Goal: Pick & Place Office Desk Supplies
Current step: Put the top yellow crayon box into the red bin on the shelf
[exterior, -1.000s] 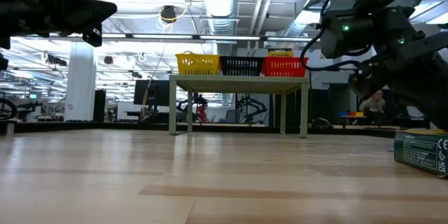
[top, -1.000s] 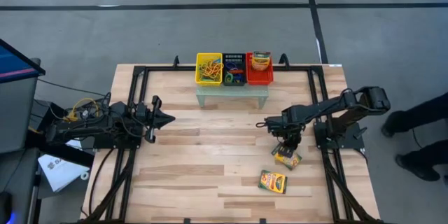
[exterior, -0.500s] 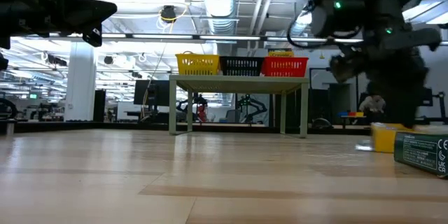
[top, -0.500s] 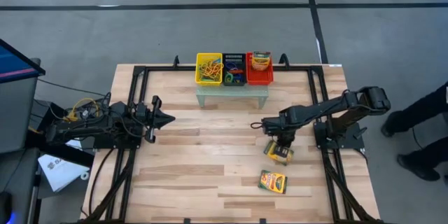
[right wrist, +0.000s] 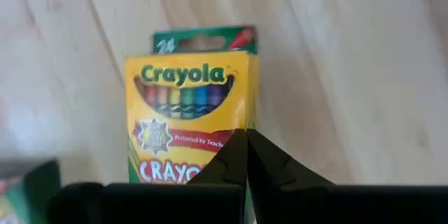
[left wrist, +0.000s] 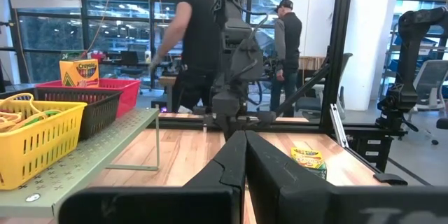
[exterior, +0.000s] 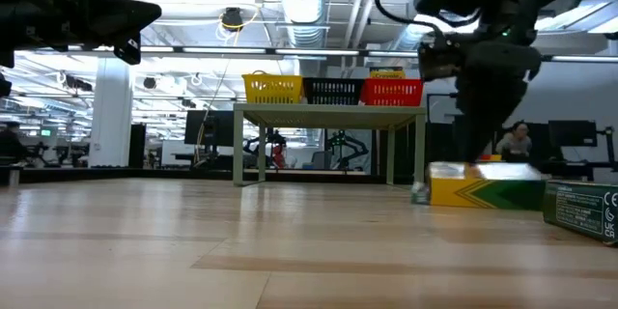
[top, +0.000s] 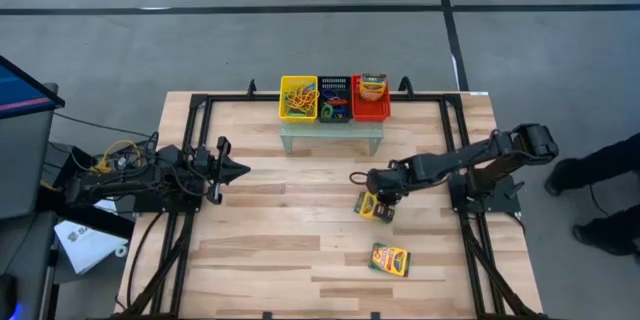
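Observation:
My right gripper [top: 383,200] points steeply down at the table's middle right, shut on a yellow-and-green crayon box [top: 371,206] [right wrist: 185,115]. A second crayon box [top: 390,259] lies flat near the front edge, apart from the gripper. A third box [top: 372,86] stands in the red basket [top: 371,110]. Rubber bands [top: 299,99] fill the yellow basket [top: 298,115], and some lie in the black basket [top: 334,110]. My left gripper [top: 240,170] waits shut over the table's left side, pointing level toward the right. My right gripper has the crayon box by the end of its printed face [right wrist: 210,171], coming from above and slanting down. Its fingers [right wrist: 269,164] meet in front of that end and hide the contact. The box lies about level, low over the wood [exterior: 473,193]; whether it is clear of the table, I cannot tell.
The three baskets stand in a row on a small grey-green stand [top: 331,139] at the table's far middle. Black frame rails [top: 470,250] run along both table sides. A person's legs [top: 600,160] show beyond the right edge. Bare wood lies between the arms.
My right gripper has gone toward the table's left and far edges, tipping steeper and turning. The crayon box went with it, away from the second box toward the table's middle, and turned about as it went.

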### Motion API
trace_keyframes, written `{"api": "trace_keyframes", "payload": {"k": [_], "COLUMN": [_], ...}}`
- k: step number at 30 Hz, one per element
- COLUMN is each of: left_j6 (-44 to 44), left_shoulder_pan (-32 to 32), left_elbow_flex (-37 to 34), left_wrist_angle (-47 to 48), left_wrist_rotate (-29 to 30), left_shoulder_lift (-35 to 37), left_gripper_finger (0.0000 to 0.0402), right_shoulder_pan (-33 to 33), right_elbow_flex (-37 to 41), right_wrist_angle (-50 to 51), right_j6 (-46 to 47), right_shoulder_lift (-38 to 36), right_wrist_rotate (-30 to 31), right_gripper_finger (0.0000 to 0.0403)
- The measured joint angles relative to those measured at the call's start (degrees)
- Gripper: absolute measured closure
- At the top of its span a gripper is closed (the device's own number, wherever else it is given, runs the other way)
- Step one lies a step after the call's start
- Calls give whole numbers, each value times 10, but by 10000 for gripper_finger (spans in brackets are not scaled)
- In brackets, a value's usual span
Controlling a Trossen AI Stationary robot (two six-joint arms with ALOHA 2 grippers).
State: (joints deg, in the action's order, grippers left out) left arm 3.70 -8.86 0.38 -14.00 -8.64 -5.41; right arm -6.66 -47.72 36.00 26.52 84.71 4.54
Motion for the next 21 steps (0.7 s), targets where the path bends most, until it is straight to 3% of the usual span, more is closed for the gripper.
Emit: {"api": "trace_keyframes", "payload": {"k": [6,13,17,21], "left_j6": [0,0,0,0], "left_shoulder_pan": [0,0,0,0], "left_elbow_flex": [0,0,0,0], "left_wrist_angle": [0,0,0,0], "left_wrist_rotate": [0,0,0,0], "left_shoulder_lift": [0,0,0,0], "left_gripper_finger": [402,402,402,402], "right_shoulder_pan": [-36,-55,-54,-71], "right_elbow_flex": [0,-8,-29,-54], "right_wrist_angle": [-41,-7,11,63], "right_j6": [6,9,20,17], "right_shoulder_lift": [0,0,-1,-1], "right_wrist_rotate": [68,54,-12,-30], "right_gripper_finger": [403,388,330,234]}}
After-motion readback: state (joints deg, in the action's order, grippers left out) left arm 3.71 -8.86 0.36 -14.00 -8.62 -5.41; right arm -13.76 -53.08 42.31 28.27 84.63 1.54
